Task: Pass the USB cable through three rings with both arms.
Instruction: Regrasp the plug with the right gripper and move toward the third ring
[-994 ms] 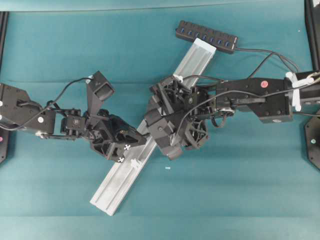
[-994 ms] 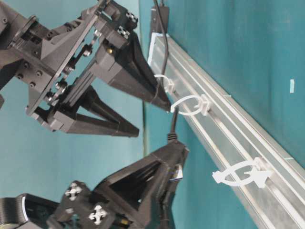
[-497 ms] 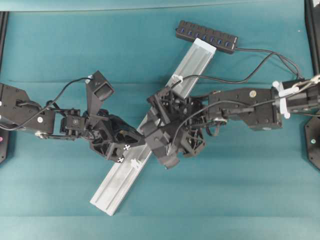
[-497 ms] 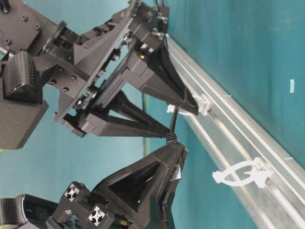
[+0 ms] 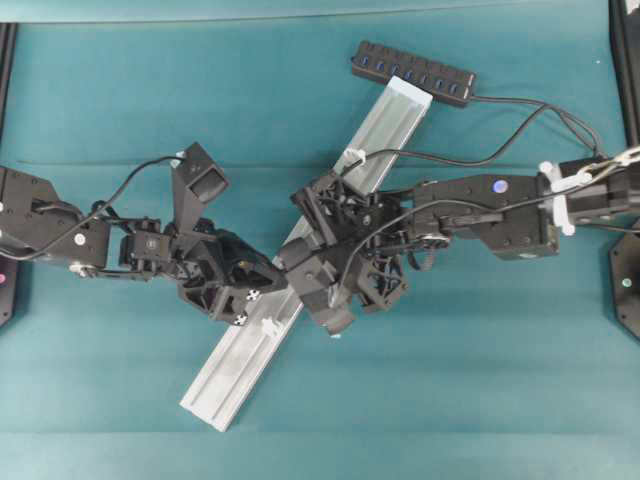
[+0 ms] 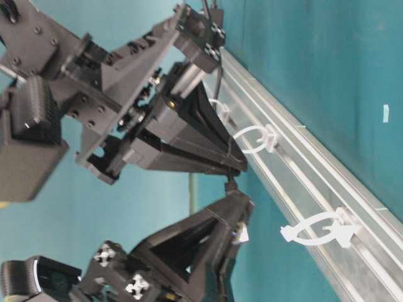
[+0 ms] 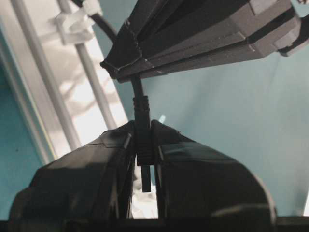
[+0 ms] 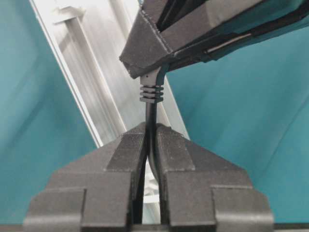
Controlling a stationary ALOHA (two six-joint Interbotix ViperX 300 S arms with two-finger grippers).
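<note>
We see the silver rail [image 5: 300,290] lying diagonally across the teal tabletop [image 5: 480,380], from lower left toward the black hub bar [image 5: 412,72] at upper centre of the overhead view. The left gripper [image 5: 283,283] and right gripper [image 5: 290,262] meet tip to tip just left of the rail's middle.

In the left wrist view, the left fingers [image 7: 116,159] are closed on the USB cable [image 7: 141,130] at its ribbed plug end, at frame centre. In the right wrist view, the right fingers [image 8: 174,150] are pinched on the same cord just below the ribbed collar, with the left gripper's tip directly above it.

In the table-level view, the three rings [image 6: 255,138] sit along the rail: one behind the right gripper at upper centre, with the cord running up past it; one just right of the gripper tips; one [image 6: 318,229] at lower right, with no cord in it. Whether the cord passes through the middle ring we cannot tell.
</note>
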